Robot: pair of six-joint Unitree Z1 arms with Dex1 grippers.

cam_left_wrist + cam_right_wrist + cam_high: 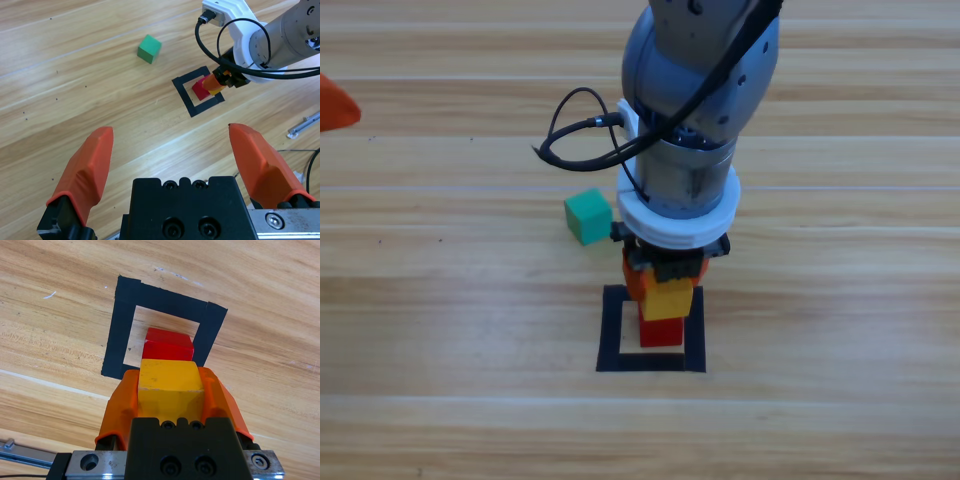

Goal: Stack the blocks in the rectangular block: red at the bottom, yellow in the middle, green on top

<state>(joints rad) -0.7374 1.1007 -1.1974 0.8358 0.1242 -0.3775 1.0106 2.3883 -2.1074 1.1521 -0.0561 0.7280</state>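
The right gripper sat just below the middle of the high view, pinching the yellow cube between its 2 orange jaws. In the right wrist view that cube filled the gap between the jaws completely, with the red cube showing just past it, inside the black tape square.

Biggest risk from here, I'd say: the yellow one looked a bit off-centre over the red cube in the high view, hanging toward the right. If the jaws let go like that, it could tip off or land crooked, and then the green one would have a wobbly base. Opening the jaws could also nudge the red cube sideways out of the tape square, since the opening is barely bigger than a cube. Can't tell from these views if yellow was actually touching red yet.

As for what's in the square: only the red cube, sitting toward the near right side in the wrist view. The teal-green cube was out on the wooden table, up and left of the square. The left gripper waited at the upper left edge, jaws spread wide and holding nothing.
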